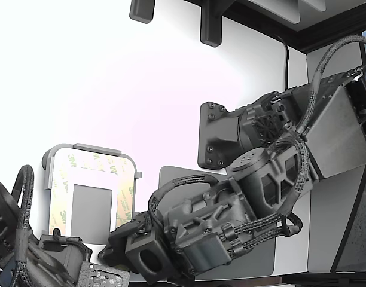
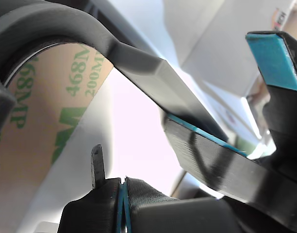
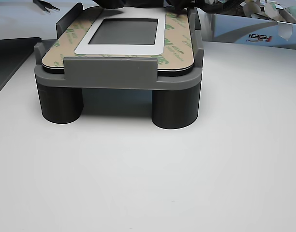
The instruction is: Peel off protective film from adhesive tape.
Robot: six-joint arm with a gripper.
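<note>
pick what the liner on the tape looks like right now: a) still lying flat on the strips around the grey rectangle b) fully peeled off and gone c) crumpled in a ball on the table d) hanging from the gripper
a: in the other view the protective film with its green 3M print lies flat on the strips framing the grey rectangle.

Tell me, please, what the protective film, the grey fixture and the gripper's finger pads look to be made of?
The protective film looks like matte tan paper liner, printed with green 3M logos. The grey fixture seems matte moulded or printed plastic, with uniform colour and soft edges. The finger pads on the gripper appear to be teal rubbery sheet on black plastic, though that is uncertain.
</note>
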